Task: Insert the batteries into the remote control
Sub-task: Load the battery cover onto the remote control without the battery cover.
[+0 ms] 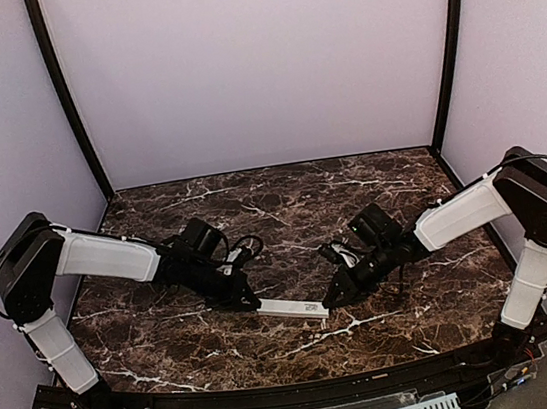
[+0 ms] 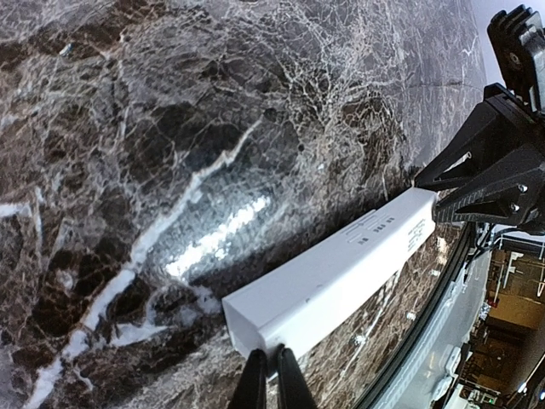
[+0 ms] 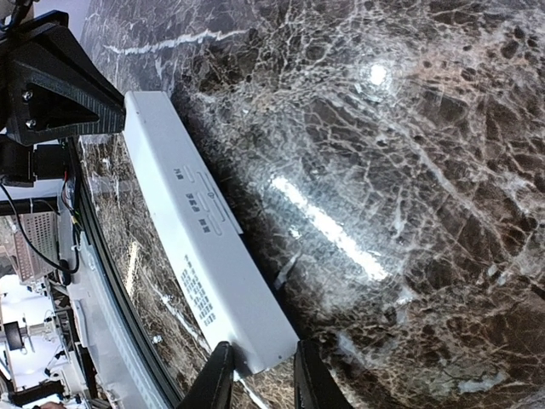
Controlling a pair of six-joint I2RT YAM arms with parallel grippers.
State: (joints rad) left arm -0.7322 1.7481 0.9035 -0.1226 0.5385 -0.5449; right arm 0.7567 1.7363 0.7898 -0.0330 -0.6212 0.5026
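Observation:
The white remote control [image 1: 292,307] lies on the marble table between my two grippers, its printed-label back facing up. My left gripper [image 1: 249,300] is at its left end. In the left wrist view the fingers [image 2: 266,383] are nearly together, with their tips against the lower corner of the remote [image 2: 332,273]. My right gripper [image 1: 334,295] is at the right end. In the right wrist view its fingers [image 3: 260,379] straddle the end of the remote [image 3: 204,247], one on each side. No batteries show in any view.
The dark marble table [image 1: 283,203] runs back to lilac walls. Its black front edge lies just near of the remote. The right gripper [image 2: 494,170] shows in the left wrist view, and the left gripper [image 3: 51,85] in the right wrist view.

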